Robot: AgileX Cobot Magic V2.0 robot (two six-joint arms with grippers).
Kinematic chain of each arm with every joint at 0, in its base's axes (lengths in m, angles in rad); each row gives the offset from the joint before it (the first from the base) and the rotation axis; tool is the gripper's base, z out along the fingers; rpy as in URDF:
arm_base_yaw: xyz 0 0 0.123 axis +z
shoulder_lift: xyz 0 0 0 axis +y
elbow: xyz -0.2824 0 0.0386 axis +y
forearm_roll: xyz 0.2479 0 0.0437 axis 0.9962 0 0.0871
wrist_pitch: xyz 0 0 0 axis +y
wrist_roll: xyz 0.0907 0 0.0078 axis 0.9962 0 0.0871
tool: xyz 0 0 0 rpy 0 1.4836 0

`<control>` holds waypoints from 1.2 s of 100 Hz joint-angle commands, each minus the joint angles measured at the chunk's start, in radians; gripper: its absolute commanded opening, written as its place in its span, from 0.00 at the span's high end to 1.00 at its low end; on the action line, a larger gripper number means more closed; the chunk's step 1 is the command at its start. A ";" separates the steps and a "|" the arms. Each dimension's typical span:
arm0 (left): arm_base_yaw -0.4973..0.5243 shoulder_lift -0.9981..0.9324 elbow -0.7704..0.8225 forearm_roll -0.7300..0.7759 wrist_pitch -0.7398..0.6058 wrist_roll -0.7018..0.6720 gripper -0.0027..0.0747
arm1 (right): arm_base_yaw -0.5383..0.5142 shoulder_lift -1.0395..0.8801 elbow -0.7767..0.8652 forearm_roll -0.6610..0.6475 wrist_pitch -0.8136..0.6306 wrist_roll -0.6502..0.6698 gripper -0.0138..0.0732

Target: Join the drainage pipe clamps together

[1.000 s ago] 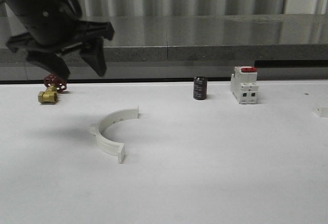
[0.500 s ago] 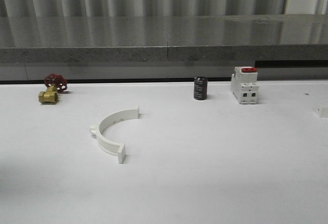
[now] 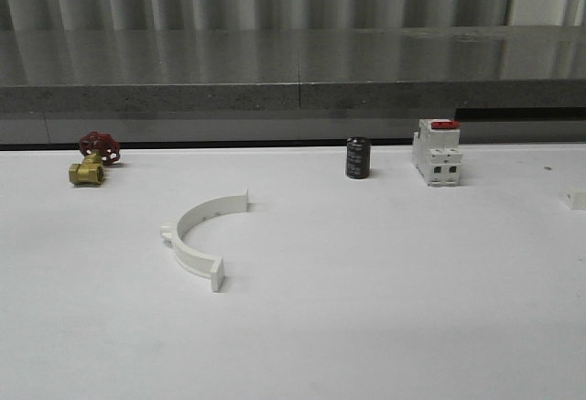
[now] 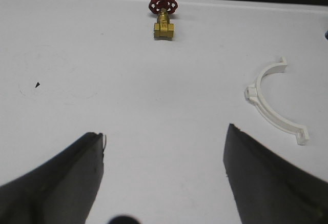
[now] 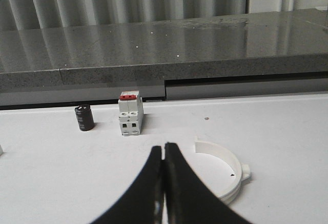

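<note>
One white half-ring drainage pipe clamp [image 3: 199, 234] lies flat on the white table [image 3: 385, 290], left of centre; in the left wrist view the same clamp [image 4: 273, 101] sits off to one side of my left gripper [image 4: 165, 131], which is open with bare table between its fingers. A second clamp half [image 5: 228, 170] lies flat close beside my right gripper [image 5: 163, 146], whose dark fingers are shut with nothing between them. A small white end of that second clamp [image 3: 576, 199] shows at the right edge of the front view.
A brass valve with a red handwheel [image 3: 92, 157] stands at the back left. A black cylinder [image 3: 357, 157] and a white breaker with a red switch [image 3: 437, 152] stand at the back right. A grey ledge [image 3: 293, 89] runs behind the table.
One second ago the left arm filled the front view's upper left; it has since drawn out of that view. The clamp and the other objects have not moved.
</note>
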 commanded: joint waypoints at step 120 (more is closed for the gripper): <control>0.003 -0.125 0.033 -0.003 -0.071 0.002 0.99 | -0.001 0.925 -0.806 0.092 0.549 0.004 0.92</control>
